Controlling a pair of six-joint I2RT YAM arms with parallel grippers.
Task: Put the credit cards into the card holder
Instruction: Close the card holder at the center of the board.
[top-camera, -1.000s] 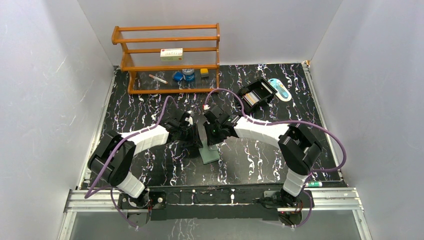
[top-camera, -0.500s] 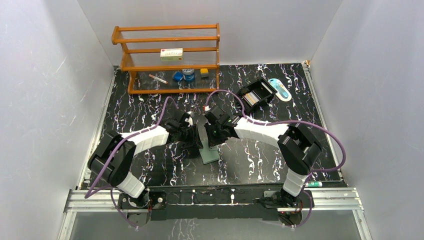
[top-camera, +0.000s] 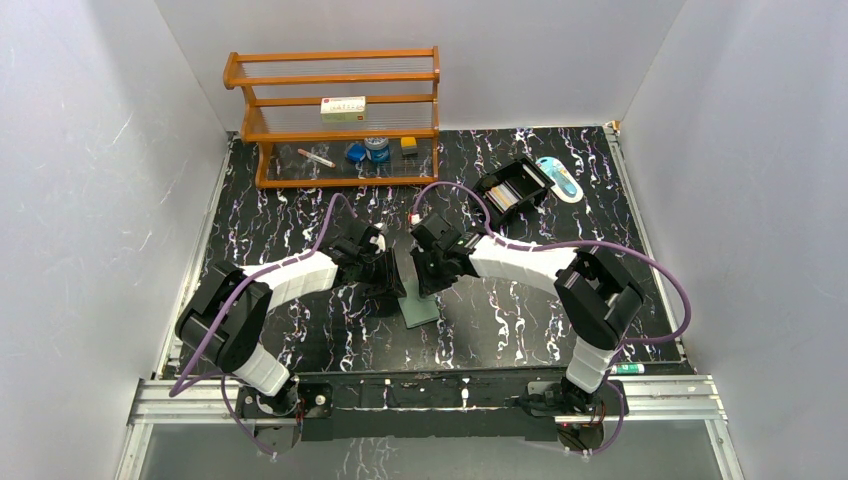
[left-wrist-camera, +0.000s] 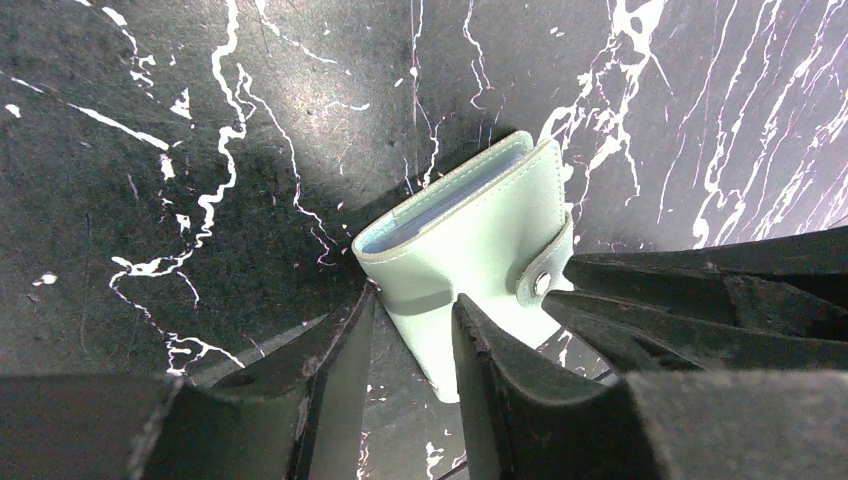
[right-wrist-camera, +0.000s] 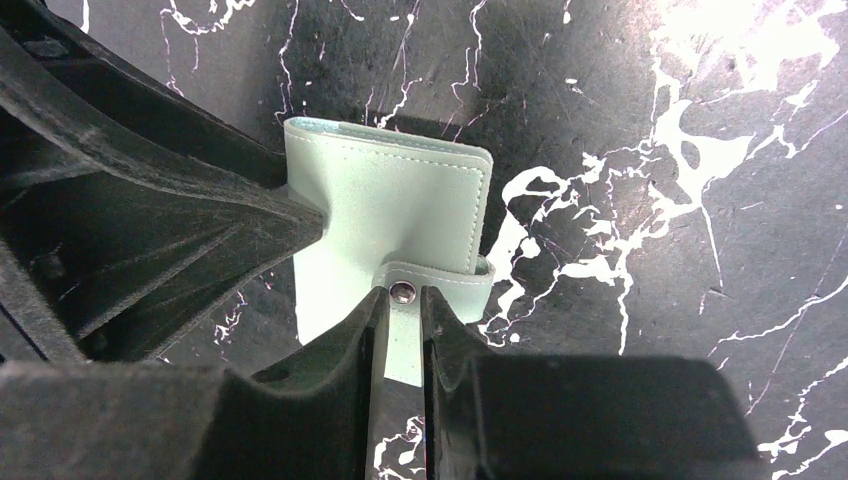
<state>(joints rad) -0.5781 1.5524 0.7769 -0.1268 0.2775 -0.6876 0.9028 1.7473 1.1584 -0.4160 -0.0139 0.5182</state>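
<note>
Teal card holder (left-wrist-camera: 470, 250): folded, on the black marbled table (top-camera: 300, 200), mid-table between both grippers.
Left gripper (left-wrist-camera: 415, 300): jaws partly spread, astride the card holder's near edge; whether they grip it, cannot tell.
Right gripper (right-wrist-camera: 402, 298): jaws almost together, just over the snap tab (right-wrist-camera: 440, 280).
Black box (top-camera: 513, 188): farther right, well apart.
Wooden rack (top-camera: 340, 120): against the back wall.

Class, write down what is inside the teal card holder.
At the card holder mouth, only pale blue pocket edges show; the closed cover hides any cards.
</note>
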